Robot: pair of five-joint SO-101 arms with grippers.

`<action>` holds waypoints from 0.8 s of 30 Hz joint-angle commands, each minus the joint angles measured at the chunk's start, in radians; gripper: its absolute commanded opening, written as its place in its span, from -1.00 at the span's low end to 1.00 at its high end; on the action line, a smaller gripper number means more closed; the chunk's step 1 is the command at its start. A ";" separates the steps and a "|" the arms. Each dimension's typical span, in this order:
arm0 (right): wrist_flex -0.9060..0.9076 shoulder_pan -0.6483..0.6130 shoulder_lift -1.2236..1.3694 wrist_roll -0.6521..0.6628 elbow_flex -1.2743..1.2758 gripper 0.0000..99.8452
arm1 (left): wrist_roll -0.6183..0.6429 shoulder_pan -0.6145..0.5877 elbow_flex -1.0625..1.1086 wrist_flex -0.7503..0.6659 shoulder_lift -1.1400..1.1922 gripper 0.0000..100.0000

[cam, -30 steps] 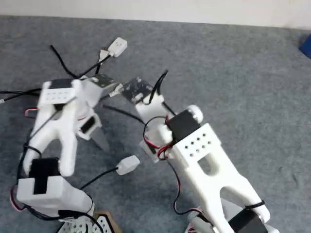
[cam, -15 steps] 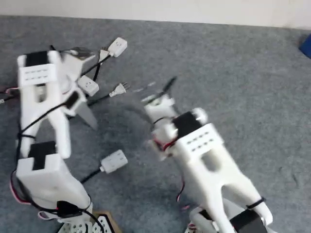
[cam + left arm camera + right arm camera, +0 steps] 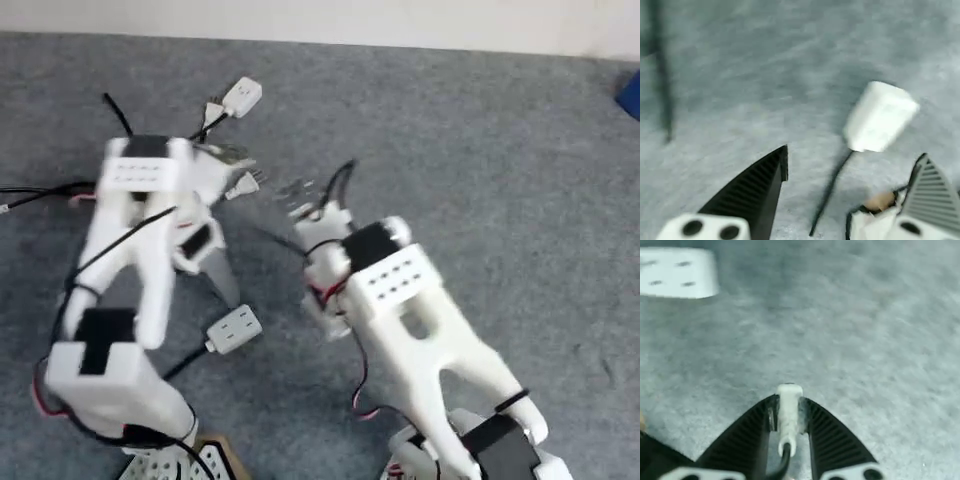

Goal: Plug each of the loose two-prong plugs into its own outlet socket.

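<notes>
Read the right gripper (image 3: 789, 399) as clenched on a white two-prong plug (image 3: 788, 417), with the cord trailing back between the jaws and the plug tip poking past the fingertips over the grey table (image 3: 880, 340); treat the prongs' orientation as unknown. Read the left gripper (image 3: 854, 154) as spread wide and grasping nothing, with a white block (image 3: 880, 116) on a black cord, probably an outlet socket, lying just ahead of its fingertips and untouched. From above, find a second plug (image 3: 245, 183) on the table just beside the left arm's far end, a far outlet (image 3: 241, 96) near the top, and a near outlet (image 3: 234, 328) between the two arms. Judge the step as bringing the held plug to a socket face (image 3: 677, 272), well apart from it for now. To do it well: pinch the white block by its sides with the left gripper, never by the cord, and turn its slots toward the right arm; square the plug to the slots before any push; press straight along the prongs, slowly; expect an unheld socket to skid away on the table; steer clear of the crossing cords
</notes>
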 commanded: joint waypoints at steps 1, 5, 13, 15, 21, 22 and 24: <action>-0.036 -0.061 -0.004 -0.012 -0.047 -0.99 | 0.011 -0.217 0.024 -0.095 -0.134 -0.25; -0.064 -0.116 0.061 -0.006 -0.124 -0.99 | 0.052 -0.427 0.160 -0.307 -0.186 -0.25; -0.217 -0.162 0.223 -0.175 -0.271 -0.99 | 0.054 -0.625 0.441 -0.669 -0.186 -0.25; -0.228 -0.193 0.249 -0.258 -0.295 -0.99 | 0.044 -0.625 0.473 -0.718 -0.186 -0.25; -0.277 -0.332 0.268 -0.328 -0.303 -0.99 | 0.044 -0.624 0.486 -0.773 -0.186 -0.25; -0.288 -0.348 0.269 -0.330 -0.303 -0.99 | 0.044 -0.625 0.486 -0.773 -0.186 -0.25; -0.300 -0.351 0.269 -0.331 -0.288 -0.99 | 0.046 -0.641 0.484 -0.773 -0.186 -0.25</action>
